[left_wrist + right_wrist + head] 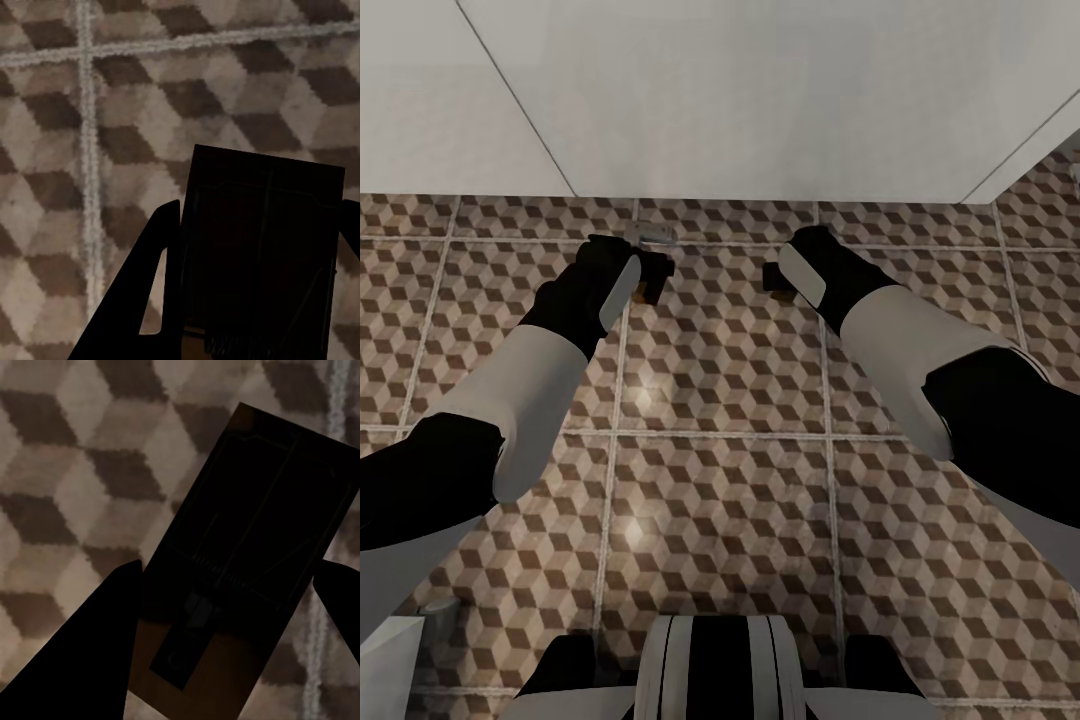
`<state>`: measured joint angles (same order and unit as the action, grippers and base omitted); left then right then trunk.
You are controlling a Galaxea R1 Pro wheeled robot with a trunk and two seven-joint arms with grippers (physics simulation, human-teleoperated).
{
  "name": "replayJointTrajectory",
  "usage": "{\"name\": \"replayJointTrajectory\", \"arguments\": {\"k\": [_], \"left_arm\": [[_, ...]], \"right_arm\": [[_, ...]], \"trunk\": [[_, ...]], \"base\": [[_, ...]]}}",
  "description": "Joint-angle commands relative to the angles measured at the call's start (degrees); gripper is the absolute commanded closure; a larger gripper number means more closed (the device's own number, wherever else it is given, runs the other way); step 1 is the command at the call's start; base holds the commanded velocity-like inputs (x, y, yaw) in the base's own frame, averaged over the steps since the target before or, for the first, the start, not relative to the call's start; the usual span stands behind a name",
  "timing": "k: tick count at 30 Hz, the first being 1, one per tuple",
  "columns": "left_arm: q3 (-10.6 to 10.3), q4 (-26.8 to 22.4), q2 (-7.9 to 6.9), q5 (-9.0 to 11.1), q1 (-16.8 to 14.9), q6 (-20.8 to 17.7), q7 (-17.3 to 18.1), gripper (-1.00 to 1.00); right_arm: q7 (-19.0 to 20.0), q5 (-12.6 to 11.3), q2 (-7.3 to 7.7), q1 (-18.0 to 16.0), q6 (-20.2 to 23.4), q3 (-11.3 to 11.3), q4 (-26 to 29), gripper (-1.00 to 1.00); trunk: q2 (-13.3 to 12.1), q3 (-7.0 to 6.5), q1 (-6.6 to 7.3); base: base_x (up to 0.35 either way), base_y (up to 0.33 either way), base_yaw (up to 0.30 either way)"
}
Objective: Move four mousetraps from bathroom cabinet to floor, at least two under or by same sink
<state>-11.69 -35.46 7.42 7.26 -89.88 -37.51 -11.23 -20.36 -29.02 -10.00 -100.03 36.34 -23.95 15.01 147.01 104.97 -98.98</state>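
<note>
Both arms reach down over the bathroom floor (720, 480), which has cube-patterned tiles. My left gripper (648, 272) is shut on a mousetrap (652, 288) that hangs just above the tiles. In the left wrist view this mousetrap (259, 255) is a dark shadowed board held between the fingers (142, 315) of the left gripper (262, 225). My right gripper (778, 280) is shut on a second mousetrap (782, 292). In the right wrist view this mousetrap (247, 562) sits tilted in the right gripper (232, 574), with tan wood at its near end. The cabinet is out of view.
A white smooth fixture or wall (740, 100) rises just beyond the grippers. A small grey metal piece (650, 235) lies at its foot by the left gripper. My base (710, 670) is at the near edge, with a white object (385, 655) at the near left.
</note>
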Motion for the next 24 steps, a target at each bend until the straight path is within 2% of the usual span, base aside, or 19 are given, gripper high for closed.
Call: {"name": "replayJointTrajectory", "arguments": {"k": [1,24], "left_arm": [[-0.3,0.0,-0.06,0.5,0.0,-0.2,-0.5,1.00],[-0.3,-0.1,-0.06,0.4,0.0,-0.2,-0.5,1.00]], "right_arm": [[-0.5,-0.6,0.00,0.0,0.1,-0.3,0.0,1.00],[-0.5,-0.6,0.00,-0.1,0.2,-0.4,0.0,1.00]], "trunk": [[0.0,0.03,0.01],[0.0,0.03,0.01]], "base": [[0.000,0.000,0.000],[0.001,0.000,0.000]]}}
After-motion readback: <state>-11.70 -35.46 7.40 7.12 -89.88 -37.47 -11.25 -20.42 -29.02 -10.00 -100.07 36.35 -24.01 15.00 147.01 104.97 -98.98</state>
